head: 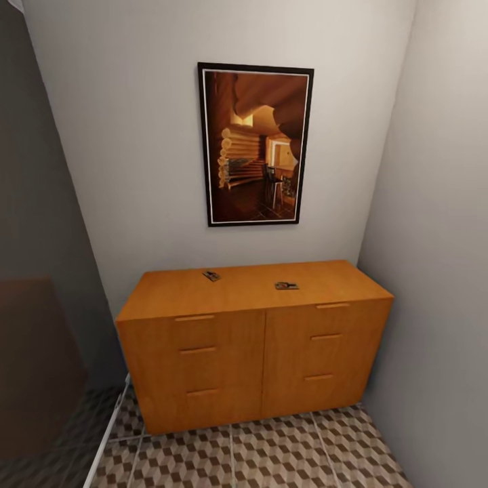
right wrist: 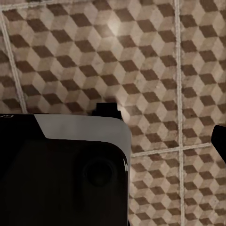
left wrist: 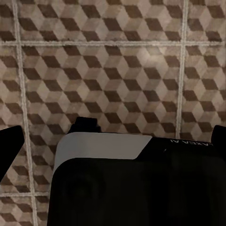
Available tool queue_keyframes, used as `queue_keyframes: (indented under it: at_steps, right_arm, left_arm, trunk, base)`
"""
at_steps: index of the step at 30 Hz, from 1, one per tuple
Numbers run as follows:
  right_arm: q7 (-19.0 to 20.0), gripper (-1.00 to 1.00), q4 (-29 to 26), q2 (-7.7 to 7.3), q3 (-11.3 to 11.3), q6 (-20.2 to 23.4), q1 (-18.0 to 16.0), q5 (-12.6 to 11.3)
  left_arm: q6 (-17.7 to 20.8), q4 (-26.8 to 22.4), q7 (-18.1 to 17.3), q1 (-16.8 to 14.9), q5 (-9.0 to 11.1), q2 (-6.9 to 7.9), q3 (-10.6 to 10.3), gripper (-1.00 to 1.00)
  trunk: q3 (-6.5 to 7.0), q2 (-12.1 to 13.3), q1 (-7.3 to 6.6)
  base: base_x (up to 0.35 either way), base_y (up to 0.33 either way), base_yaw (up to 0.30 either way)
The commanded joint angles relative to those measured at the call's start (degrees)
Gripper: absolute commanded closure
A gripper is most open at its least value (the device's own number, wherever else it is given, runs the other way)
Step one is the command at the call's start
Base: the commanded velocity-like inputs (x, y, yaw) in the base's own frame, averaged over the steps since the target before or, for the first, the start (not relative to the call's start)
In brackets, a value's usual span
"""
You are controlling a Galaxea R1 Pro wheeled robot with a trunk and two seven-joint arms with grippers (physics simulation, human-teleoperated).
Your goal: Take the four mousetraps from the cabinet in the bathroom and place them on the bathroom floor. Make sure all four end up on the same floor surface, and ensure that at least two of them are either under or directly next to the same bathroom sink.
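Note:
The orange-brown cabinet stands against the far wall, in a narrow alcove. Two mousetraps lie on its flat top, one left of the middle and one right of it, both small tan boards with dark wire. The cabinet's drawers are shut. The cube-patterned bathroom floor runs up to the cabinet's foot. My left gripper hangs low over the floor tiles, its dark fingers wide apart and empty. My right gripper also points at the tiles, with one finger at the picture's edge. The bathroom sink is out of view.
A framed picture hangs above the cabinet. A grey wall closes in right beside it. At the left stands a dark panel with a white strip along the floor. My own dark and white body sits below both wrists.

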Motion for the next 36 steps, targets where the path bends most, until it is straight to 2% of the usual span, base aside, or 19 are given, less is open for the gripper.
queue_keyframes:
  at_steps: [1,13,36]
  right_arm:
    - [-0.2,-1.00,0.1,-0.01,-0.4,0.0,-0.1,0.6]
    - [-0.2,-1.00,0.1,-0.01,-0.4,0.1,-0.1,0.6]
    - [-0.1,-1.00,0.1,-0.01,-0.4,0.1,-0.1,0.6]
  left_arm:
    - [-0.2,0.0,0.2,0.0,0.5,-0.02,-0.5,-1.00]
    - [-0.2,0.0,0.2,0.0,0.4,-0.02,-0.5,-1.00]
    - [-0.2,0.0,0.2,0.0,0.3,-0.02,-0.5,-1.00]
  trunk:
    - [-0.06,0.0,0.01]
    - [-0.06,0.0,0.01]
    - [-0.06,0.0,0.01]
  base:
    - [0.150,0.000,0.000]
    - [0.153,0.000,0.000]
    - [0.013,0.000,0.000]
